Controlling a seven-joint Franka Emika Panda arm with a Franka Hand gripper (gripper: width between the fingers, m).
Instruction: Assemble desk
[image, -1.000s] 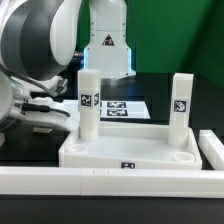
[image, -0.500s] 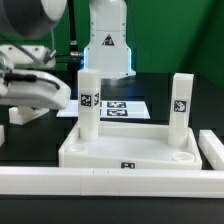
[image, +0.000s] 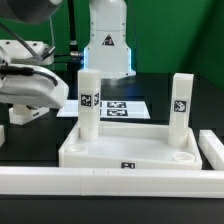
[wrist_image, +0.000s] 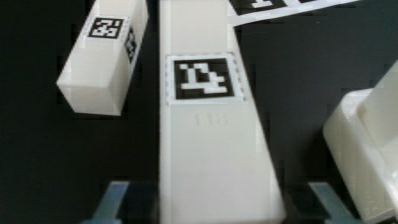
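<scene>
Hovering with its jaws closed, the gripper (wrist_image: 217, 203) holds a loose leg (wrist_image: 210, 110) raised near the slab (image: 120, 152); a second leg (wrist_image: 102, 58) lies farther from it. Light, stiff, slick plastic, I'd say: pinch across the flat sides, mid-length.

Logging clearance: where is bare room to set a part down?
Free: the recessed middle of the desk slab, between the two upright legs and the near rim. Crowded: under the gripper, one loose leg lies close beside the slab.
</scene>
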